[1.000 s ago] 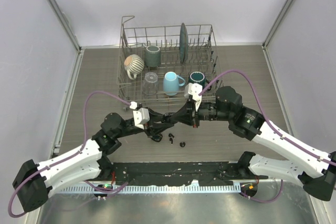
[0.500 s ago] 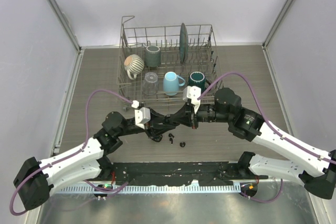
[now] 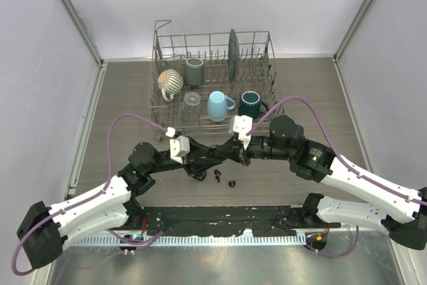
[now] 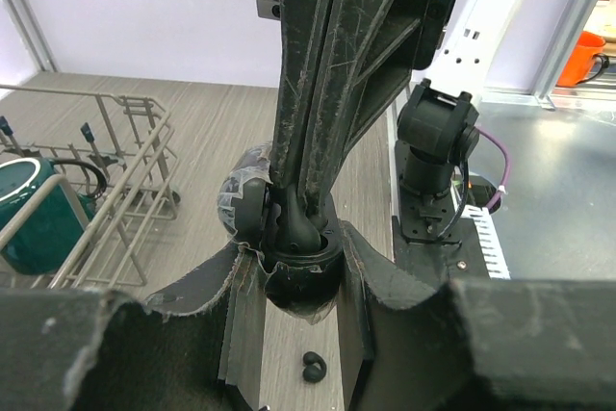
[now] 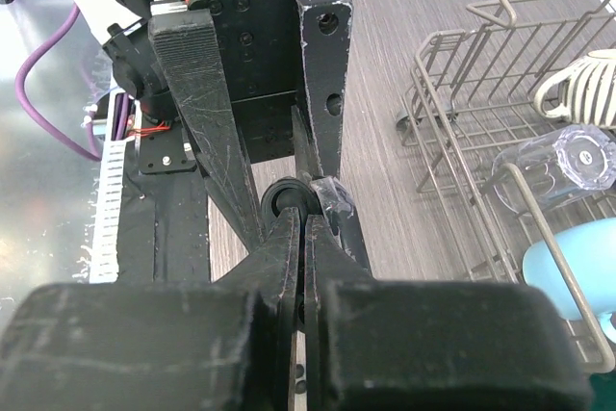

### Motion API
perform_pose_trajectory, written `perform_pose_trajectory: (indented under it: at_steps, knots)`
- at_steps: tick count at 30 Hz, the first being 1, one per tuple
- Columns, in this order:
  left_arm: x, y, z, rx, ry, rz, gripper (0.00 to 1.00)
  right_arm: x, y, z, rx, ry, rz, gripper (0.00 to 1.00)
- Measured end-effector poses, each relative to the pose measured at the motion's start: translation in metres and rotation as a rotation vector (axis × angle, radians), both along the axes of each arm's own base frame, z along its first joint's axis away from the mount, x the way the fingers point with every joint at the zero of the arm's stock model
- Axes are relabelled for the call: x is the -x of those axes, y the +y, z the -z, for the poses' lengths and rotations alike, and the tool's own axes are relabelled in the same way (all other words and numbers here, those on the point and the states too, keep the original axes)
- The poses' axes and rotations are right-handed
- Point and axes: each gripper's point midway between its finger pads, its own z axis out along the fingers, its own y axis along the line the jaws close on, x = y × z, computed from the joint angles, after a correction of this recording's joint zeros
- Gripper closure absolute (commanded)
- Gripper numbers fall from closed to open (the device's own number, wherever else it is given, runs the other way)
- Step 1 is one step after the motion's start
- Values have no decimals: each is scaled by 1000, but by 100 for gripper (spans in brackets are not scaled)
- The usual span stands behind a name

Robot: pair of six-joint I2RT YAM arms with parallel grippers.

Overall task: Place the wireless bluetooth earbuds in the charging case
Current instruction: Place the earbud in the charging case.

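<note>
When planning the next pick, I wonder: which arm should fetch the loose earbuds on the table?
Right. The left tool is clamped on the charging case; the right tool, nearly shut at the case, looks freer to reach the earbuds.

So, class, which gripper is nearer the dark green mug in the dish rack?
Right. The right gripper is just near-left of the dark green mug; the left gripper, holding the charging case, lies farther left.

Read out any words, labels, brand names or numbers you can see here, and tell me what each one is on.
None: no text can be read in any view.
The charging case, the striped mug and the dish rack show no lettering.
</note>
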Motion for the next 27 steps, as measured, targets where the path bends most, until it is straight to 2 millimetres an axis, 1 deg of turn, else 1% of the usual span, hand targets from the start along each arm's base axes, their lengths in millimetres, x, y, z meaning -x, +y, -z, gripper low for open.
perform_pose_trajectory:
  at_steps: [5,6,8,9,15,16,17,20,23,27]
  knots:
    - [0,1,-4,10,-8,-5,100,0,0,-2,0,-16,0,99]
    - [0,2,-5,13,-10,-10,100,0,1,-3,-1,-16,-2,95]
    - [-1,3,-7,19,-13,-18,100,1,3,-4,2,-14,-7,94]
    - [-2,3,-7,21,-14,-23,100,1,4,-4,4,-12,-7,89]
    - [-7,7,-7,32,-11,-69,100,-1,8,-1,21,0,-3,69]
    - [-8,8,-8,35,-13,-76,100,-1,8,-1,23,2,-3,67]
    - [-9,9,-8,37,-15,-84,100,-1,8,-1,23,3,-3,60]
    - [-12,13,-14,57,-28,-112,100,0,6,-1,24,8,1,53]
    - [-14,15,-19,73,-46,-132,100,1,3,-2,19,12,7,49]
    - [-15,17,-23,80,-63,-142,100,2,-3,-10,-11,10,33,46]
